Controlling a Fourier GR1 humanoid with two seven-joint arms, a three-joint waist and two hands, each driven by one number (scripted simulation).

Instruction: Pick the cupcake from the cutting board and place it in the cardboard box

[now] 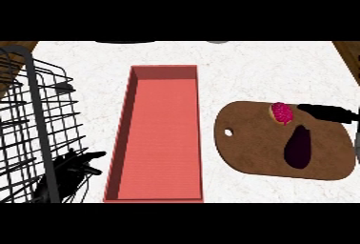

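The cupcake sits on the cutting board, right of the box.

The counter looks like pale speckled stone, smooth. At three o'clock lies a brown wooden cutting board, matt. The central box is matt red, faintly ribbed like cardboard. At nine o'clock, a black wire rack.

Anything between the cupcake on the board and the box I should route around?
Nothing visible. The cupcake sits at the board's far edge, with the right hand just beside it. Bare board and counter lie between it and the open box. The eggplant lies nearer, off that path.
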